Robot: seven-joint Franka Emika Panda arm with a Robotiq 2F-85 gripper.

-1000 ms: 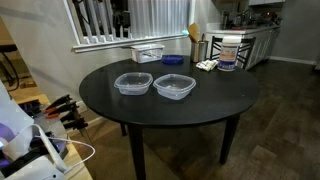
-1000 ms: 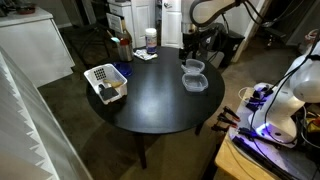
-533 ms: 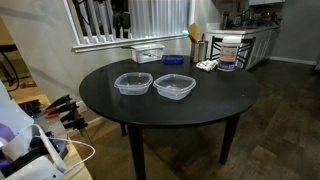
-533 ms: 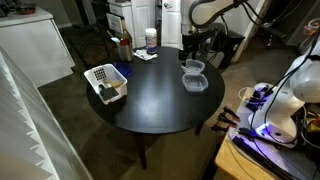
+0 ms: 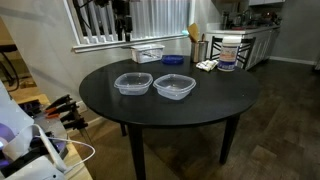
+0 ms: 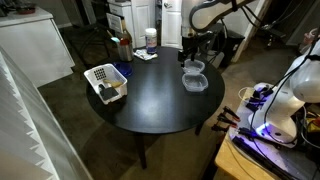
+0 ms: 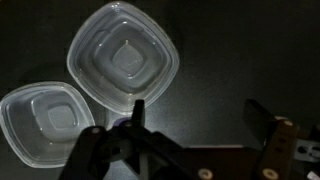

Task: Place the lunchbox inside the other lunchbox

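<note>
Two look-alike clear lunchbox tubs sit side by side on the round black table (image 5: 170,115): one tub (image 5: 132,83) and its twin (image 5: 174,86). Both also show in an exterior view as one tub (image 6: 193,67) and the other (image 6: 195,82). In the wrist view the larger-looking tub (image 7: 122,62) is at the top and the other tub (image 7: 45,122) at the lower left. My gripper (image 7: 200,115) is open and empty, hovering above the table beside the tubs, near the table's edge (image 6: 190,45).
A white basket (image 5: 147,53) and a small blue dish (image 5: 173,60) stand at the back of the table. A white jar (image 5: 228,52) and a utensil holder (image 5: 197,47) are at one edge. The tubs stand near the arm.
</note>
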